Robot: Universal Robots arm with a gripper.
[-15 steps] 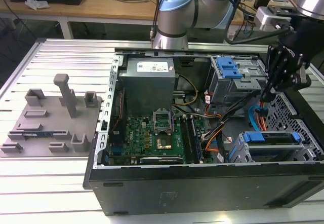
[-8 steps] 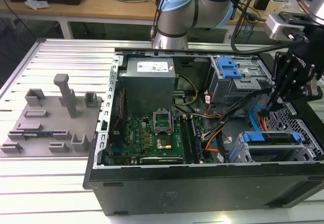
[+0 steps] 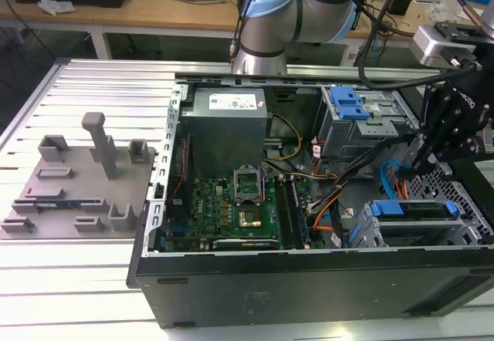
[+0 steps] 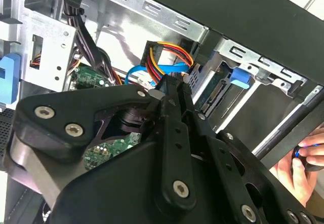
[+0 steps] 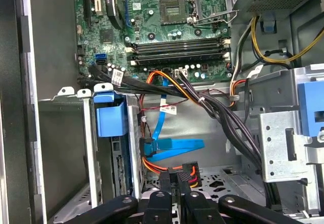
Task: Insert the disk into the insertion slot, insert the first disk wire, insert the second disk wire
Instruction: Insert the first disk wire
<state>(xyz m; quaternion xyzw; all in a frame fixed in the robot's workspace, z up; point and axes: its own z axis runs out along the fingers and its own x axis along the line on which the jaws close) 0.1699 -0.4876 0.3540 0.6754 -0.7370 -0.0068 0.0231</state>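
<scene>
Already the disk point(image 3: 409, 209) sits inside the insertion slot point(image 3: 461, 199), at the near corner of the open computer case point(image 3: 309, 287) on the exterior view's right. The gripper point(image 5: 177, 182) hangs just behind the disk's rear edge, its jaws drawn narrow and pinched on the small black plug of the first disk wire point(image 5: 158, 166). The second disk wire point(image 5: 177, 145) curves close beside it. Its dark plug lies against the disk's rear edge, though I cannot tell whether it is seated.
</scene>
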